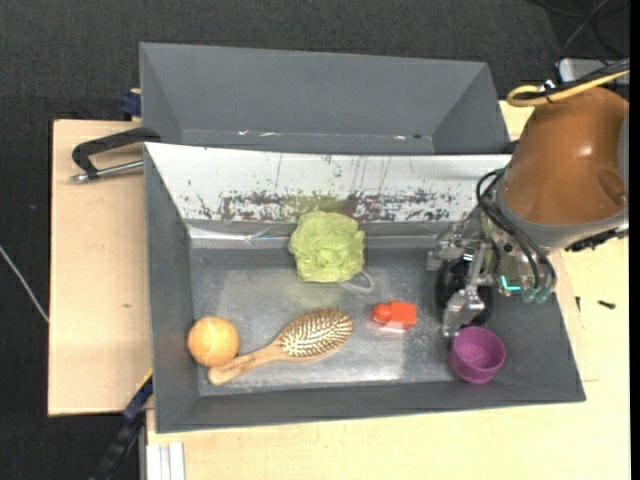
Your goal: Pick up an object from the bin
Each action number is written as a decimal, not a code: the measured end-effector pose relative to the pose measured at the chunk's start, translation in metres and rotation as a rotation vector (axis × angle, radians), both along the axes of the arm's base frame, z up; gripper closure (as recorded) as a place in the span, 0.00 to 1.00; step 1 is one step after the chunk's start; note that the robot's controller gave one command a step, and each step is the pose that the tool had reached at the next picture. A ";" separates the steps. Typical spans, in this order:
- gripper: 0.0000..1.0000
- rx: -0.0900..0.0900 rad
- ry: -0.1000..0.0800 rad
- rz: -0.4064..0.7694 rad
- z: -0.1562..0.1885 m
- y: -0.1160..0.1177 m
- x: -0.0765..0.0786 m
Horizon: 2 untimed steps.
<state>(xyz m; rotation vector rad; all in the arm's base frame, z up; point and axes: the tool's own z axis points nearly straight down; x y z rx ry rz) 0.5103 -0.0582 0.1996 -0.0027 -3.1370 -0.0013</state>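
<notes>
- The grey metal bin [170, 298] is holding five loose things, all lying singly on its floor and none of them heaped.
- The arm is reaching in over the bin's right wall, with its orange cover [575, 163] sitting above the rim at the right.
- The gripper [460, 318] is hanging low in the right part of the bin and pointing down at the floor.
- Gripper state: it cannot be told whether it is released or clenched.
- A purple cup [476, 354] is standing upright, mouth up, in the front right corner. It is the thing nearest the gripper, sitting just in front of its tip. It cannot be told whether the two are touching.
- A small orange-red piece [394, 315] is lying on the floor just left of the gripper, near it but apart.
- A wooden hairbrush [300, 340] is lying bristle side up near the front wall, its head toward the middle and its handle pointing to the front left.
- An orange ball [212, 341] is resting in the front left corner, right beside the end of the brush handle.
- A green mesh sponge [326, 246] is sitting against the middle of the back wall, well apart from the gripper.
</notes>
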 end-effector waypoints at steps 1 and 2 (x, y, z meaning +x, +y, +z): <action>0.00 -0.001 -0.006 0.001 0.003 0.000 0.001; 0.00 -0.001 -0.006 0.002 0.003 0.000 0.001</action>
